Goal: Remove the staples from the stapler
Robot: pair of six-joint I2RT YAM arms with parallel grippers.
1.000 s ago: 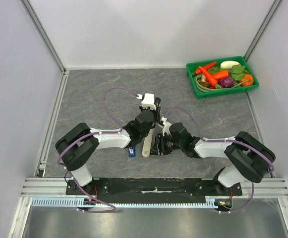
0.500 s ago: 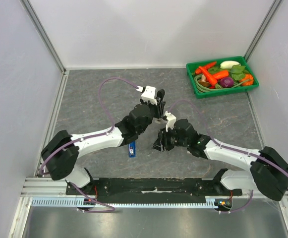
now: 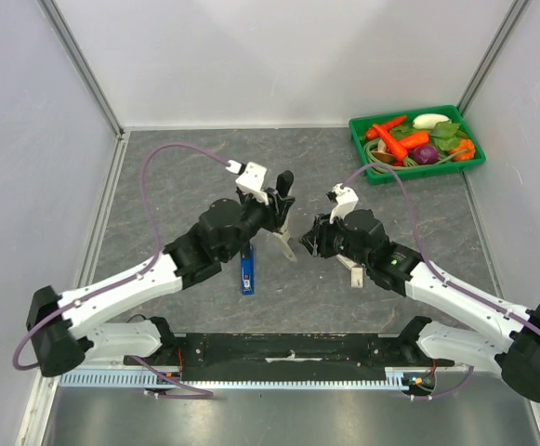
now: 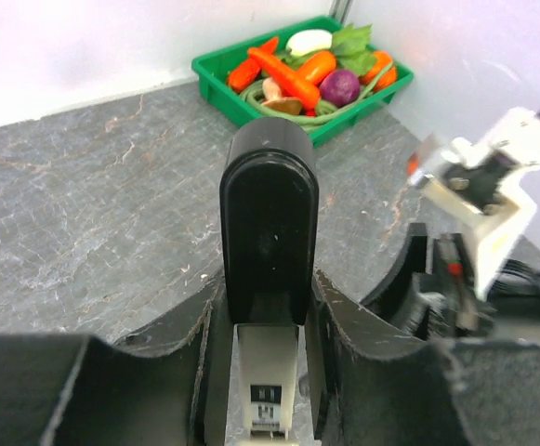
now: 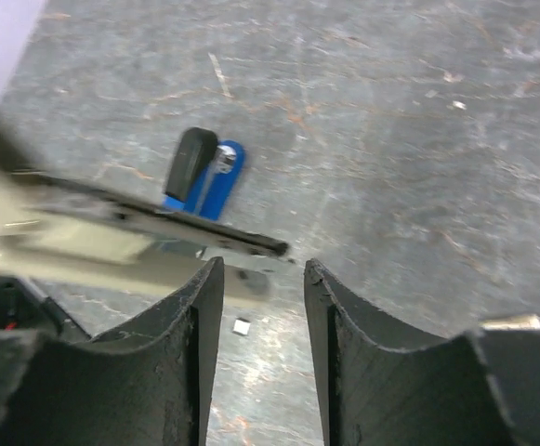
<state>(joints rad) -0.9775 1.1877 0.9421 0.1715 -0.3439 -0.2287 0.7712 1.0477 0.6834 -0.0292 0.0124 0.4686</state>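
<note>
My left gripper (image 3: 277, 212) is shut on the stapler (image 3: 284, 243) and holds it above the table. In the left wrist view the black lid (image 4: 270, 223) stands up between the fingers (image 4: 353, 325), with the cream body (image 4: 270, 367) below it. My right gripper (image 3: 313, 238) is open and empty, just right of the stapler. In the right wrist view the cream body and its dark-edged magazine (image 5: 158, 232) reach in from the left, ending in front of the open fingertips (image 5: 204, 288). I cannot make out any staples.
A blue tool with a black grip (image 3: 246, 269) lies on the table below the stapler and shows in the right wrist view (image 5: 200, 177). A small white scrap (image 5: 242, 326) lies nearby. A green tray (image 3: 418, 175) of vegetables stands at the back right.
My left gripper has lifted the stapler off the table and carried it toward the bases. My right gripper has risen and moved back and to the right.
</note>
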